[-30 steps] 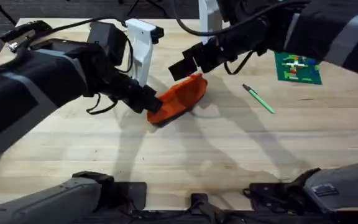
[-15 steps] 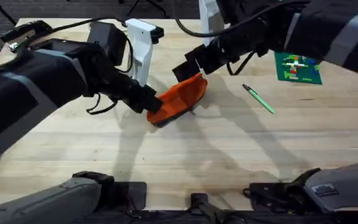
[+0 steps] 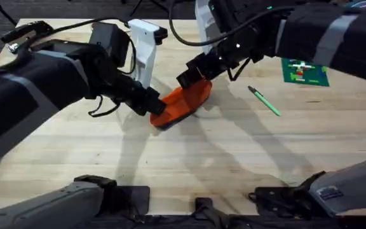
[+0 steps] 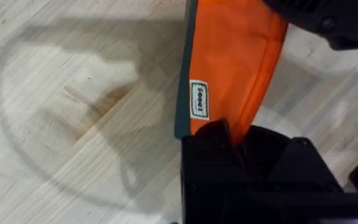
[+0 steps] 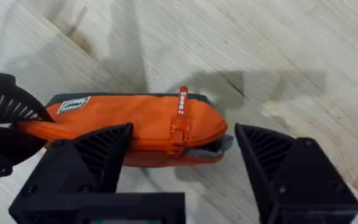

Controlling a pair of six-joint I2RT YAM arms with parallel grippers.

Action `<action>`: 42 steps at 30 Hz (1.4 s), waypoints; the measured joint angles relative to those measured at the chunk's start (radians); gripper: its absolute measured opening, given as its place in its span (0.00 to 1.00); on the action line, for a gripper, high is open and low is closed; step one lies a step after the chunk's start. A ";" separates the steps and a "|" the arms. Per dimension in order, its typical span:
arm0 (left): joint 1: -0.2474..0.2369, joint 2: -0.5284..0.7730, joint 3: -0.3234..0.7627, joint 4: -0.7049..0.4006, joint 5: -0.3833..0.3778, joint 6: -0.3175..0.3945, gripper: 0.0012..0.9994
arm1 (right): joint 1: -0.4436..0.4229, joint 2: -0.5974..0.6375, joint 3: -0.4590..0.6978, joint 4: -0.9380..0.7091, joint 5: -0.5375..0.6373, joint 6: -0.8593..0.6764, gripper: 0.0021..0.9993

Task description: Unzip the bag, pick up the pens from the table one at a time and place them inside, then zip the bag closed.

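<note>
Lying on the light wooden plank bench, overhead view: one elongated orange fabric pouch with dark underside, its near end clamped in the left jaws, its far end directly beneath the right jaws. One slim green pen with black tip, well apart from both, on the right jaws' outer side.

Left wrist view: left jaws closed on the pouch end; a small white label sits just ahead of them.

Right wrist view: right jaws spread wide, hovering over the pouch, its red zipper pull lying between them, untouched.
</note>
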 joint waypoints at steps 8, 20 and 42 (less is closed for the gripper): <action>0.000 0.000 0.000 0.000 0.000 0.000 0.04 | 0.000 0.003 0.002 0.001 0.000 -0.002 0.91; 0.000 0.000 0.000 0.000 0.000 0.000 0.04 | 0.003 0.025 0.002 -0.001 0.000 -0.002 0.55; 0.000 0.000 0.000 0.000 0.001 0.000 0.04 | -0.001 0.036 0.008 -0.034 0.023 -0.011 0.03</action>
